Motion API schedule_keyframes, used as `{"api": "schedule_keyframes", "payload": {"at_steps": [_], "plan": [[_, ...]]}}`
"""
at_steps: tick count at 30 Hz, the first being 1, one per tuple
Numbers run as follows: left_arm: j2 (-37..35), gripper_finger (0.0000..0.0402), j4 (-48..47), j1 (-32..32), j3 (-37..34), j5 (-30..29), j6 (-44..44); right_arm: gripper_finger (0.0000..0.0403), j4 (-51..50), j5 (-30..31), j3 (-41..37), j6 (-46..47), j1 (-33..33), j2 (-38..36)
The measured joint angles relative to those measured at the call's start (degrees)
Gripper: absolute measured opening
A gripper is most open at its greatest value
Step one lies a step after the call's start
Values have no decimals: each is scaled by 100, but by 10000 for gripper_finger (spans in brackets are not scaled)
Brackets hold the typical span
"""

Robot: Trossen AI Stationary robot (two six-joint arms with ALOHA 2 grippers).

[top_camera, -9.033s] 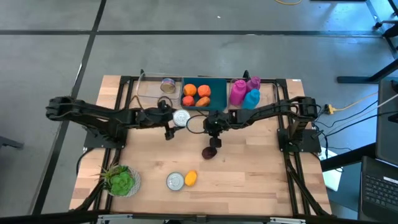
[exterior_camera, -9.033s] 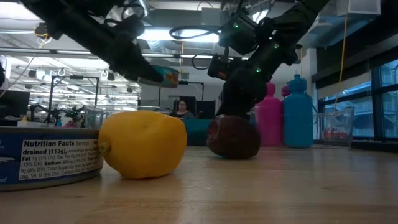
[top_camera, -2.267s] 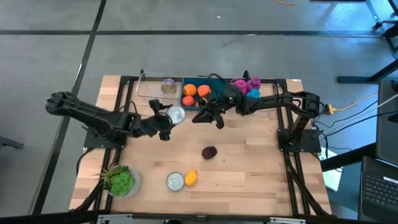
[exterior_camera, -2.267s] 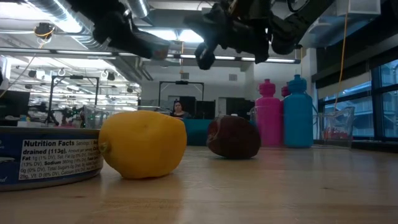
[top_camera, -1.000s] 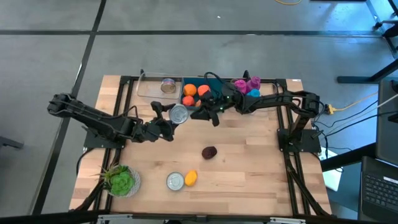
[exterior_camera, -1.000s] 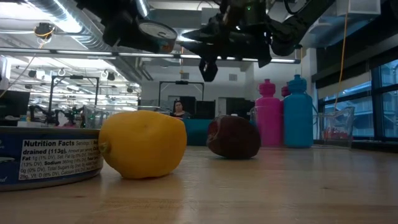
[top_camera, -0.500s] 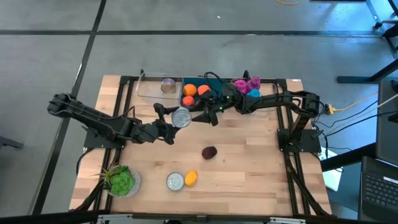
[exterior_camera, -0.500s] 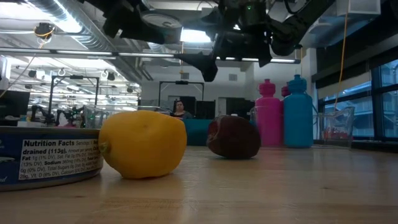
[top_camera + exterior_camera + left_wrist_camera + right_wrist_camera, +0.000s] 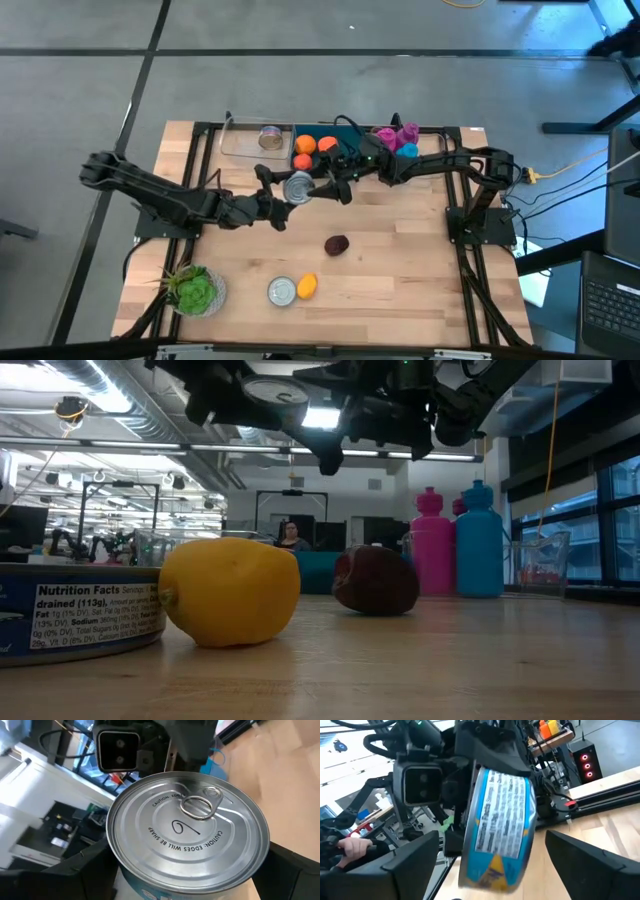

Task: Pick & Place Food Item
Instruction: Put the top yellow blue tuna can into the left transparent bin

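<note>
The worktop (image 9: 400, 260) has both arms meeting near its 12 o'clock edge, so that's where the action is. The left gripper (image 9: 283, 200) is clamped on the can (image 9: 297, 187), holding it in the air over the wood, lid showing from above. In the left wrist view the can (image 9: 187, 832) fills the frame with its pull-tab lid facing the camera, a dark finger on either side.

The right gripper (image 9: 325, 186) sits just at 3 o'clock of the can, fingers spread apart with the can's label (image 9: 502, 825) between them but not gripped, as far as I can tell. So the can's flat axis points across the left arm, and the right one flanks its lid and base.

Containers along 12 o'clock: a teal bin (image 9: 350, 140) with orange fruits (image 9: 305, 145), and a clear tray (image 9: 240, 140) holding another can (image 9: 269, 136). My guess is the held can goes to one of those.

Smaller stuff toward 6 o'clock: a dark fruit (image 9: 337, 244), a lemon (image 9: 307, 286), a tin (image 9: 283, 290).
</note>
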Motion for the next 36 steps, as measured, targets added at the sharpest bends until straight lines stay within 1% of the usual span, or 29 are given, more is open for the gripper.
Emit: {"api": "schedule_keyframes", "payload": {"at_steps": [2, 4, 8, 11, 16, 22, 26, 33, 36], "plan": [[114, 345, 173, 0, 1, -42, 173, 355, -4, 0, 2, 2, 2, 0], [176, 345, 145, 0, 46, -61, 216, 341, -27, -5, 4, 1, 4, 0], [235, 345, 131, 0, 196, -180, 239, 296, -142, -62, 4, -3, 7, 0], [235, 345, 118, 0, 277, -179, 291, 249, -206, -94, 6, -9, 4, 0], [235, 345, 52, 2, 304, -195, 316, 148, -180, -180, 13, -3, 6, -2], [244, 346, 45, -2, 304, -202, 237, 145, -192, -194, 13, 0, 0, -2], [244, 346, 84, -2, 304, -190, 342, 145, -175, -241, 13, -42, -4, -2], [244, 347, 55, -9, 304, -101, 103, 145, -197, -305, 13, 42, -7, -2], [244, 354, 39, -11, 304, -113, 29, 145, -197, -310, 13, 48, -4, -2]]}}
